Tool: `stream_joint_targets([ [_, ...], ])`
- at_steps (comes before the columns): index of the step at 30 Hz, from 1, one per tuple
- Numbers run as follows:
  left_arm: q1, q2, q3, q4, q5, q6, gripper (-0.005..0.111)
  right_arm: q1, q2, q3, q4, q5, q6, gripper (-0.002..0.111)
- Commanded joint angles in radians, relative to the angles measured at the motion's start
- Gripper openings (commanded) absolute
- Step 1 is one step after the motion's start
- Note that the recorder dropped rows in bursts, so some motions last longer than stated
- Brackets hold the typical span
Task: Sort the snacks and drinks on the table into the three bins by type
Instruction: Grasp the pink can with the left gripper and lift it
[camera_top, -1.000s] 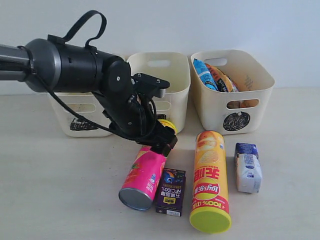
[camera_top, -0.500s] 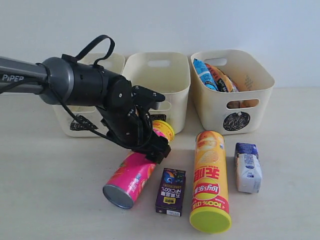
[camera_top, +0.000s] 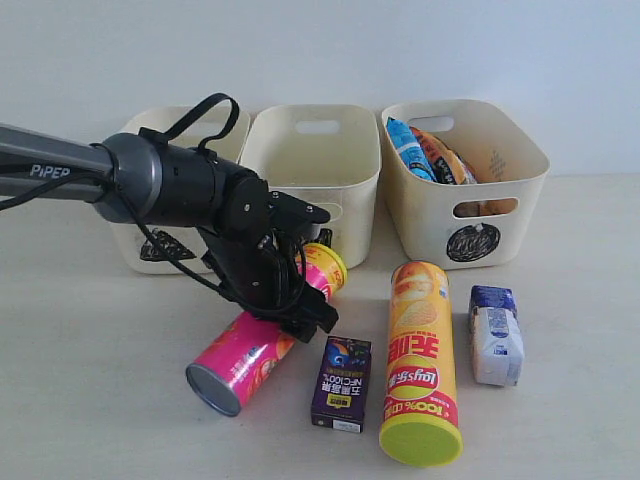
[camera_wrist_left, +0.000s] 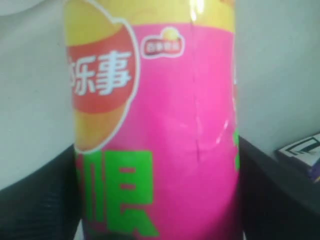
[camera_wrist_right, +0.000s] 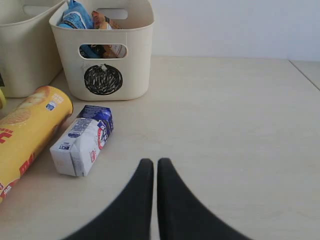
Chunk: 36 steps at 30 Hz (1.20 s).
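Pink tube (camera_top: 245, 350), red 乐事 logo + green characters, lies slanted on table (camera_top: 110, 400), centre-left of ext. view, metal base toward lower left. Yellow tube (camera_top: 420, 360): "Lay's", "100%". Purple carton (camera_top: 341, 385): "NFC100%". Left arm (camera_top: 180, 185), marked "PiPER", comes in from left edge and bends down. Left gripper (camera_top: 300, 315) straddles the tube, fingers (camera_wrist_left: 280, 200) either side; clamped or not, can't tell. Right gripper (camera_wrist_right: 151, 172) pinched closed over table. Circle bin (camera_top: 470, 215) hides most of its bags (camera_top: 440, 155).

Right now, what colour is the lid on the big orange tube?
The lid is yellow-green; the exterior view shows it best.
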Motion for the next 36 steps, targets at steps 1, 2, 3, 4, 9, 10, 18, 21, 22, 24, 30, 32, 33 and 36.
stream_joint_targets([
  [1,0.003,-0.001,-0.006,0.004,0.037,0.0,0.004,-0.003,-0.004,0.004,-0.007,-0.006,-0.002,0.0],
  [2,0.003,-0.005,-0.006,0.004,0.045,0.0,0.004,-0.003,-0.004,0.004,-0.007,-0.006,-0.002,0.0],
  [3,0.003,-0.01,-0.006,0.004,0.052,0.0,0.004,-0.003,-0.004,0.004,-0.007,-0.006,-0.002,0.0],
  [4,0.003,-0.02,-0.006,0.004,0.063,0.006,0.004,-0.003,-0.004,0.004,-0.007,-0.006,-0.002,0.0],
  [9,0.003,-0.085,-0.006,0.004,0.108,0.047,0.004,-0.003,-0.004,0.004,-0.007,-0.006,-0.002,0.0],
  [10,0.003,-0.106,-0.006,0.004,0.129,0.051,0.004,-0.003,-0.004,0.004,-0.007,-0.006,-0.002,0.0],
  [18,0.003,-0.281,-0.004,0.0,0.283,0.126,0.004,-0.003,-0.004,0.004,-0.007,-0.003,-0.002,0.0],
  [21,0.003,-0.363,-0.004,0.0,0.272,0.141,0.004,-0.003,-0.004,0.004,0.005,-0.003,-0.002,0.0],
  [22,0.008,-0.391,-0.004,0.002,0.25,0.152,0.004,-0.003,-0.004,0.004,0.005,-0.003,-0.002,0.0],
  [24,0.026,-0.436,-0.004,0.004,0.196,0.152,0.004,-0.003,-0.004,0.004,0.005,-0.003,-0.002,0.0],
  [30,0.137,-0.484,-0.022,0.004,0.07,0.103,0.004,-0.003,-0.004,0.004,0.005,-0.003,-0.002,0.0],
  [32,0.185,-0.48,-0.022,0.004,0.001,0.086,0.004,-0.003,-0.004,0.004,0.005,-0.003,-0.002,0.0],
  [33,0.204,-0.478,-0.022,0.003,-0.031,0.076,0.004,-0.003,-0.004,0.004,0.005,-0.003,-0.002,0.0],
  [36,0.264,-0.456,-0.03,0.0,-0.146,0.042,0.004,-0.003,-0.004,0.004,0.005,-0.003,-0.002,0.0],
])
